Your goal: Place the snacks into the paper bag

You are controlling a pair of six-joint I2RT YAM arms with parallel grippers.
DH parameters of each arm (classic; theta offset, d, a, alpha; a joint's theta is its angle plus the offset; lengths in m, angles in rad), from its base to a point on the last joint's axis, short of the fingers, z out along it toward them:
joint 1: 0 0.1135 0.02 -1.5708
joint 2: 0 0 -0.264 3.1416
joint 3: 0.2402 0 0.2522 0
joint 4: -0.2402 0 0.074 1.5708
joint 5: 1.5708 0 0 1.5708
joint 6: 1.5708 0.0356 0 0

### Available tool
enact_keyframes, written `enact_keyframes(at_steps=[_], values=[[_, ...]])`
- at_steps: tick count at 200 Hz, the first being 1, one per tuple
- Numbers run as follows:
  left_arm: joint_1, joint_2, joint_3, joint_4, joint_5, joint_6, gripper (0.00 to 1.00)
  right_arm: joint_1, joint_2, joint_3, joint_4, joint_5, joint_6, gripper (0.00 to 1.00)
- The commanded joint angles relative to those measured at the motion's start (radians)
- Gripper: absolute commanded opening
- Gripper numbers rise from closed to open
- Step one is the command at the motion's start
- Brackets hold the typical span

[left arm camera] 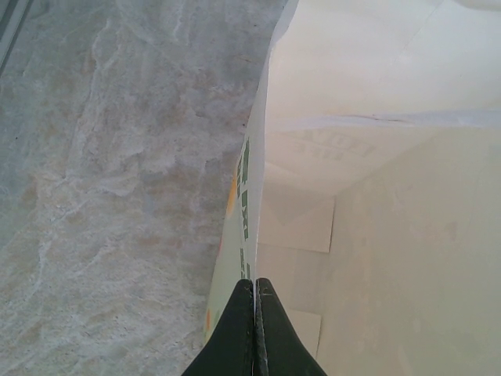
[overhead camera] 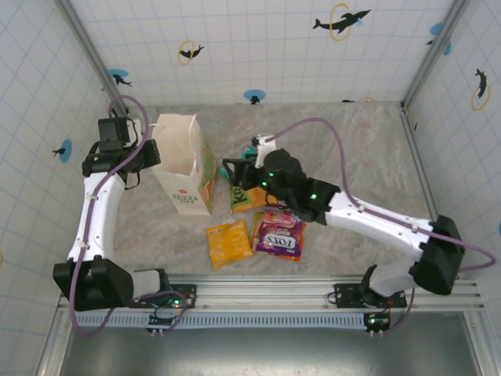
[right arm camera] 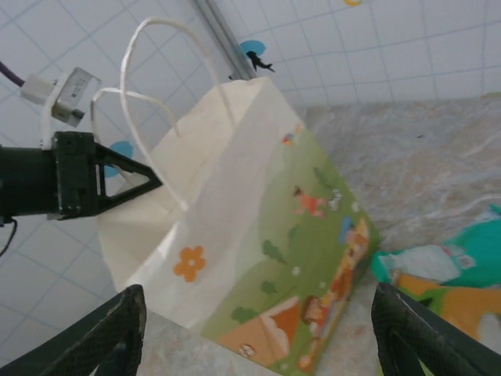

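Observation:
The white paper bag (overhead camera: 182, 160) stands upright and open at the left, with a cartoon meadow printed on the side (right arm camera: 313, 235) facing the right arm. My left gripper (overhead camera: 151, 153) is shut on the bag's rim; its fingertips (left arm camera: 256, 291) pinch the paper wall. My right gripper (overhead camera: 232, 177) is open just right of the bag, with its fingers (right arm camera: 117, 333) wide apart and nothing between them. Snacks lie on the table: an orange packet (overhead camera: 228, 243), the purple FOX'S bag (overhead camera: 279, 236), a green-orange packet (overhead camera: 246, 199) and a teal one (right arm camera: 438, 262).
The marble-patterned tabletop (left arm camera: 117, 157) is bounded by tiled walls (overhead camera: 258, 47). The bag's inside (left arm camera: 376, 204) shows bare paper. The bag's cord handles (right arm camera: 141, 102) arch above my left gripper (right arm camera: 129, 185).

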Motion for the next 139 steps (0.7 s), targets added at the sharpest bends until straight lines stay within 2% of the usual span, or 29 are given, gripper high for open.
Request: enact_keyframes(at_steps=[1, 39, 62, 112, 139], values=[[0.006, 0.003, -0.001, -0.027, 0.016, 0.025, 0.0, -0.102, -0.08, -0.104, -0.019, -0.126, -0.005, 0.75], [0.006, 0.006, 0.04, -0.087, 0.061, 0.028, 0.0, -0.324, -0.072, -0.196, -0.08, -0.438, 0.025, 0.7], [0.006, 0.015, 0.059, -0.127, 0.057, 0.04, 0.0, -0.393, -0.009, -0.194, -0.107, -0.568, -0.016, 0.68], [0.006, 0.009, 0.045, -0.138, 0.046, 0.048, 0.0, -0.476, 0.141, -0.128, -0.207, -0.679, -0.048, 0.64], [0.006, 0.006, 0.031, -0.134, 0.04, 0.052, 0.0, -0.483, 0.202, -0.12, -0.183, -0.721, -0.045, 0.63]])
